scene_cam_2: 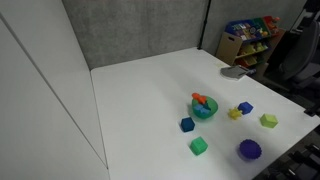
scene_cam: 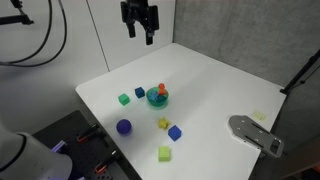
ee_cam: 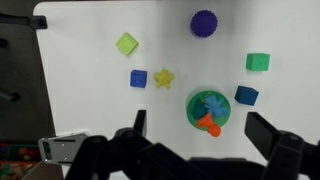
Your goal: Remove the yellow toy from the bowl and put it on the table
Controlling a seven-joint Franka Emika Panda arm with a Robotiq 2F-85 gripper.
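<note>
High over the table (scene_cam: 225, 85), in an exterior view, the gripper (scene_cam: 139, 32) is hanging with its jaws spread, grasping nothing. The yellow toy (scene_cam: 162, 123) is lying on the tabletop outside the bowl (scene_cam: 150, 99), at 6 o'clock from it, while an orange toy (scene_cam: 161, 89) is sitting in the bowl. In an exterior view the yellow toy (scene_cam_2: 235, 113) is resting at 3 o'clock of the bowl (scene_cam_2: 204, 115), just beside a blue cube (scene_cam_2: 246, 107). In the wrist view the fingers (ee_cam: 140, 122) are standing wide apart, and the yellow toy (ee_cam: 163, 77) is lying at 10 o'clock of the bowl (ee_cam: 190, 108), clear of it.
</note>
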